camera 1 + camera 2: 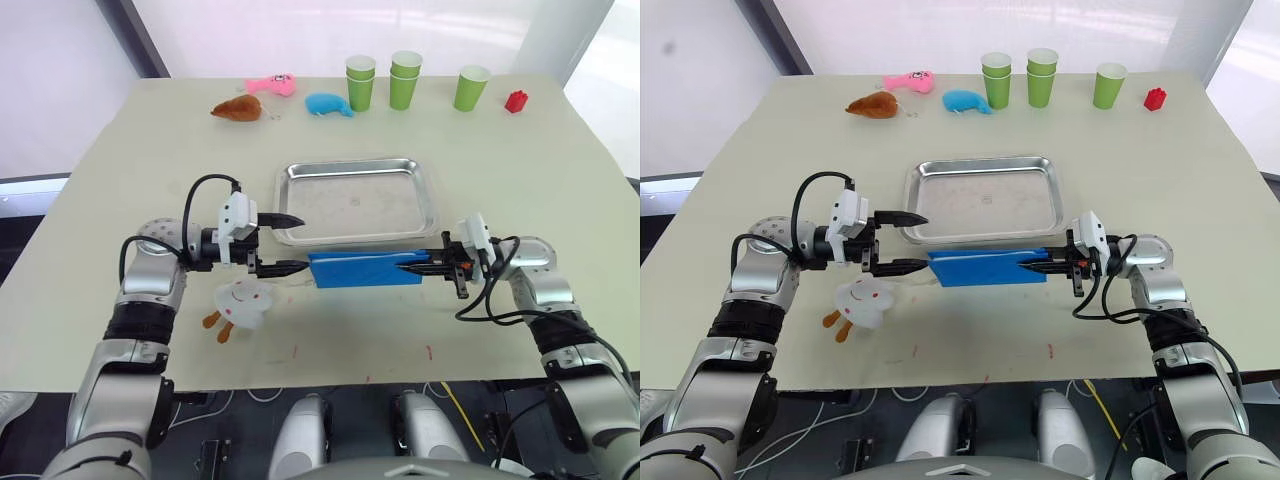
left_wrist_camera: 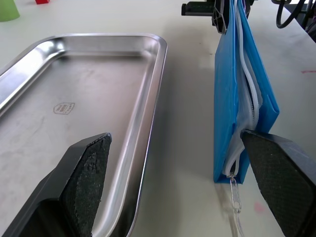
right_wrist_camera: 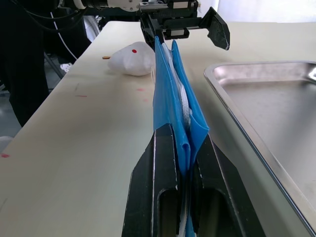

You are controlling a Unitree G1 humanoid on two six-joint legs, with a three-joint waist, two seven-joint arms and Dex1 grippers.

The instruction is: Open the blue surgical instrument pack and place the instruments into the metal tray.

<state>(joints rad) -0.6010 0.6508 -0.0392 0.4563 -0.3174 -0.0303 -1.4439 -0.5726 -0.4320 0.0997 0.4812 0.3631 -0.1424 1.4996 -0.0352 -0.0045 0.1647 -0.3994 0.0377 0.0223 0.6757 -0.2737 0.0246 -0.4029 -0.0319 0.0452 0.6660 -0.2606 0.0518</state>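
Observation:
The blue surgical instrument pack is held long edge down above the table, just in front of the metal tray, which holds nothing. My right gripper is shut on the pack's right end, the blue cover pinched between its fingers. My left gripper is open wide at the pack's left end. One finger hangs over the tray's near corner, and the other finger is against the pack's corner by the zipper pull. White lining shows between the covers; the instruments are hidden.
A white plush toy lies under my left gripper near the front edge. Along the far edge stand green cups, a red block, a blue plush, a pink toy and a brown toy.

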